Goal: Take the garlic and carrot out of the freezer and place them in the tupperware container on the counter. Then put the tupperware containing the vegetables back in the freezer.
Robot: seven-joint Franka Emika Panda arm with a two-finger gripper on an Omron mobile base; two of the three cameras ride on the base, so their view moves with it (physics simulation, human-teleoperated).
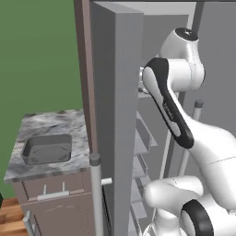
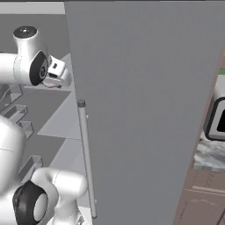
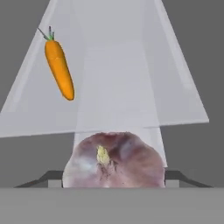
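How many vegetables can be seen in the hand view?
2. The garlic lies close at the bottom centre, between the finger tips. The carrot lies farther off on the shelf, at the upper left. Others may be hidden beyond this view.

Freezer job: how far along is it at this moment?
Done: the freezer door stands open and the arm reaches inside. In hand: in the hand view the garlic is held between the claw's fingers, clear of the pale shelf. Left: the carrot lies on that shelf, the tupperware container on the counter looks empty, and must go back in.
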